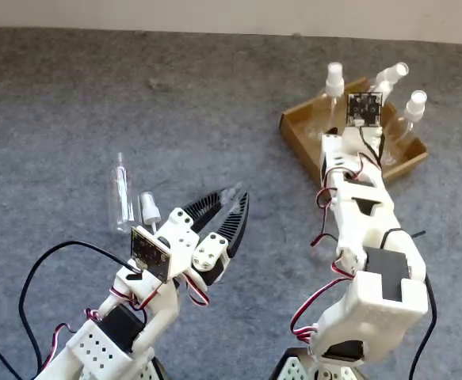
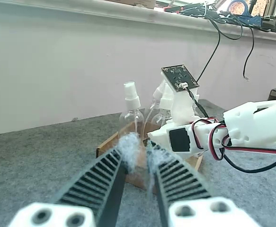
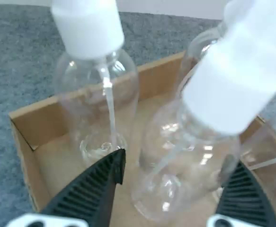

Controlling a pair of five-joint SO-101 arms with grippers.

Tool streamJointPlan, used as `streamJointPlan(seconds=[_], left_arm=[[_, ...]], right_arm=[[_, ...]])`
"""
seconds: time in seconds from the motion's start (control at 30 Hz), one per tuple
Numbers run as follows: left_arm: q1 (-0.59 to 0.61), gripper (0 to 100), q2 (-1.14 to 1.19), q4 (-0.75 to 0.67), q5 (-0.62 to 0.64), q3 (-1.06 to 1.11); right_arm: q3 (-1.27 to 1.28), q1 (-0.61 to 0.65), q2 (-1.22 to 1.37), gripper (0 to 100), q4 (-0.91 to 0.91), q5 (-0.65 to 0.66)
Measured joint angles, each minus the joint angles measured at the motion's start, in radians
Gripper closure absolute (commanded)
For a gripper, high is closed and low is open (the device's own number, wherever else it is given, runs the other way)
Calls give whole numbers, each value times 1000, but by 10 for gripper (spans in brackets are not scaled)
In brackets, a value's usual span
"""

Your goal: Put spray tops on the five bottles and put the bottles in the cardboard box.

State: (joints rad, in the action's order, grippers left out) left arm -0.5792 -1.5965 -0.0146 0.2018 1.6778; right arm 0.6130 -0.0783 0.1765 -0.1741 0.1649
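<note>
Well, bottle lies flat, long axis & neck pointing away frm left arm.

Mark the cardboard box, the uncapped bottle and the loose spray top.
cardboard box [image 1: 296, 142], high view, left wall.
uncapped bottle [image 1: 121, 194], high view, middle of its body.
loose spray top [image 1: 149, 208], high view, white head.

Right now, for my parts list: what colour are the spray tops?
The spray tops are white, clearest in the right wrist view.
</note>
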Motion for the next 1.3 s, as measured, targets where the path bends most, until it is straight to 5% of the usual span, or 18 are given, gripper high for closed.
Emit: streamJointPlan(seconds=[1.3], left_arm=[[0,995,0,0,0,0]], right_arm=[[0,-25,-117,714,40,0]])
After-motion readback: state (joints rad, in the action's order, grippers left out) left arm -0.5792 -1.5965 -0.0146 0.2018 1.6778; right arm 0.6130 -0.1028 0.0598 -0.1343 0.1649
